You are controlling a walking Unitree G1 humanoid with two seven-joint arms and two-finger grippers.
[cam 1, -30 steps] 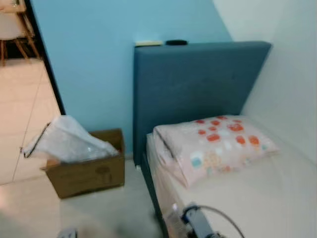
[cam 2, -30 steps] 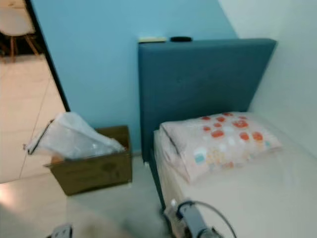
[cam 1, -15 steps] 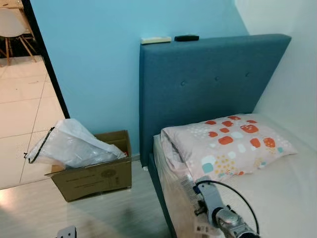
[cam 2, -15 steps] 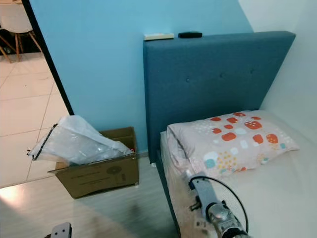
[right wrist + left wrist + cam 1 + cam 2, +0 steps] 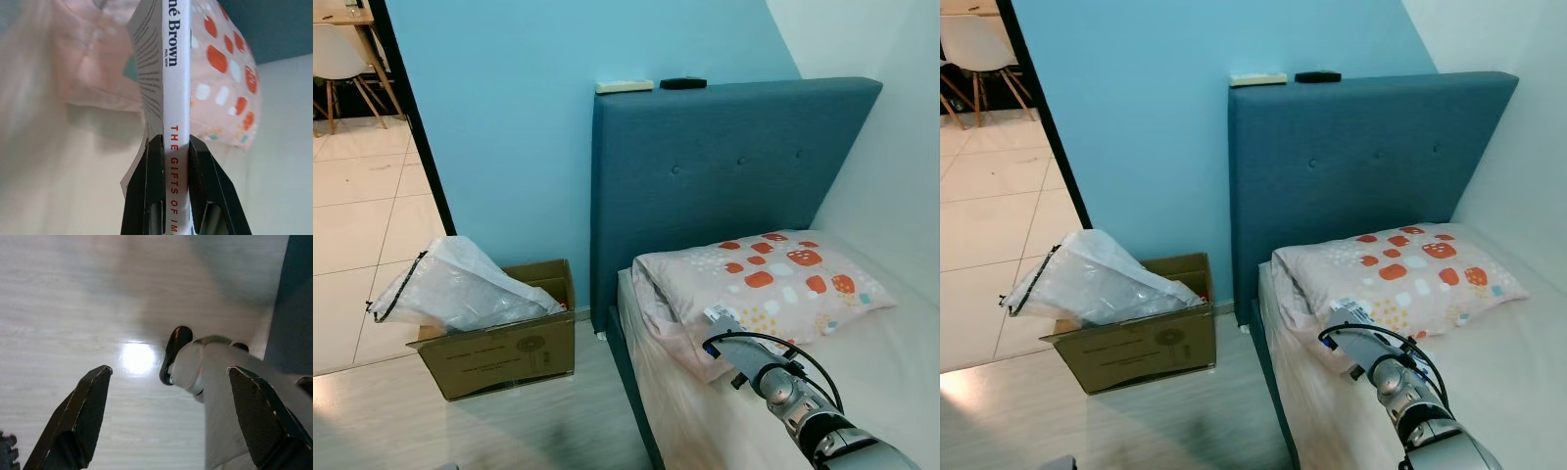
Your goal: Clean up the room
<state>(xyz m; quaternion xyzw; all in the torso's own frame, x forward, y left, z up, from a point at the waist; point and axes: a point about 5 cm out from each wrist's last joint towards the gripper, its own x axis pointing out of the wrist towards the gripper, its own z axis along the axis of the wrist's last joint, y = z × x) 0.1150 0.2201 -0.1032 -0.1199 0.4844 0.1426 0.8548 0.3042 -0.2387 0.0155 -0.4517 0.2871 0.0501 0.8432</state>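
The right gripper [image 5: 173, 161] is clenched on a white book [image 5: 164, 73], its two black fingers [image 5: 155, 196] pinching the spine, where red letters run along the edge and dark print reads "Brown" higher up. In the head views the right arm [image 5: 798, 397] reaches out over the bed [image 5: 862, 392], and the book [image 5: 722, 315] shows as a small white edge at its far end, just at the near side of the pillow [image 5: 764, 284]; whether book and pillow touch cannot be told. The pillow is pale pink with orange, white and teal patches and lies at the head of the bed against a dark blue headboard [image 5: 734, 166]. On top of the headboard lie a pale flat thing [image 5: 625, 86] and, beside it, a black one [image 5: 683, 83], too small to tell what they are. A black cable [image 5: 1381, 343] loops around the right arm's wrist. On the floor [image 5: 509, 421] to the left of the bed stands an open box [image 5: 499, 348] against the light blue wall [image 5: 509, 127], with a clear plastic bag [image 5: 450, 289] lying across its top and hanging over its left side. Further left a doorway opens onto a tiled floor, where a white chair [image 5: 342, 59] stands. The left gripper [image 5: 166, 382] hangs low over the pale wood floor with its jaws spread wide and released, nothing between them; a grey robot leg and black foot [image 5: 176, 350] show beneath it.
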